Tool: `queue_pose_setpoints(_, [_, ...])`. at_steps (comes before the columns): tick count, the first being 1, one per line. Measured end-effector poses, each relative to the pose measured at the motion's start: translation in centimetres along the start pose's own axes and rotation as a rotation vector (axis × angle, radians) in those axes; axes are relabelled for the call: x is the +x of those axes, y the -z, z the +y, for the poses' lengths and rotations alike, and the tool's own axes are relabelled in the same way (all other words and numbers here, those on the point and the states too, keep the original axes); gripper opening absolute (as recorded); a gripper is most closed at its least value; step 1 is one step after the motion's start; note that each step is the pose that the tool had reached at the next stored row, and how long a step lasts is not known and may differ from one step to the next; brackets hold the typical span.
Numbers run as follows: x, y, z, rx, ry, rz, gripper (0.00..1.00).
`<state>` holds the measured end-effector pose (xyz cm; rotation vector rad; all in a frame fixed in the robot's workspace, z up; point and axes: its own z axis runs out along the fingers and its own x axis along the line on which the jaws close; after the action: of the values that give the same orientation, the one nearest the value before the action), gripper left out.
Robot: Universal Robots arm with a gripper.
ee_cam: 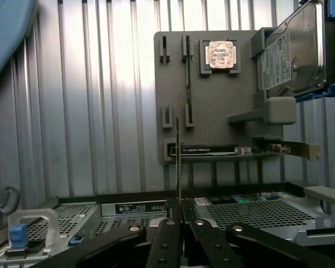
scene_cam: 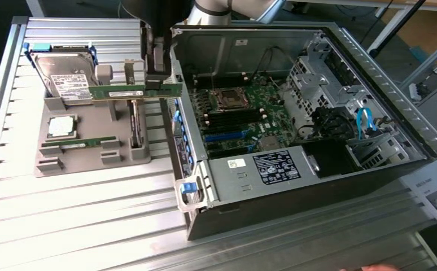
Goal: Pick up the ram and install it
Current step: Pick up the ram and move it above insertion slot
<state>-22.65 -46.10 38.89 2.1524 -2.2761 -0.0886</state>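
Observation:
The ram (scene_cam: 132,90) is a long, thin green stick with a pale label. It hangs level above the grey tray (scene_cam: 90,164), just outside the open computer case's wall. My gripper (scene_cam: 157,83) comes down from above and is shut on the ram's end nearest the case. In the wrist view the ram (ee_cam: 178,151) shows edge-on as a thin line rising from between the black fingers (ee_cam: 166,240) of the gripper (ee_cam: 180,220).
On the tray stand a hard drive (scene_cam: 64,79), a square silver processor (scene_cam: 62,127), a dark card with a bracket (scene_cam: 134,127) and another green stick (scene_cam: 75,145). The open case (scene_cam: 226,192) shows the motherboard (scene_cam: 237,113) with dark memory slots (scene_cam: 230,121). A hand (scene_cam: 376,268) shows at the near edge.

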Motion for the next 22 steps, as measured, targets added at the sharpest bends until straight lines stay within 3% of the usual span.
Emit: queue_pose_setpoints(22, [-0.3,0.23,-5.04,-0.0040,0.000,0.0002,0.12])
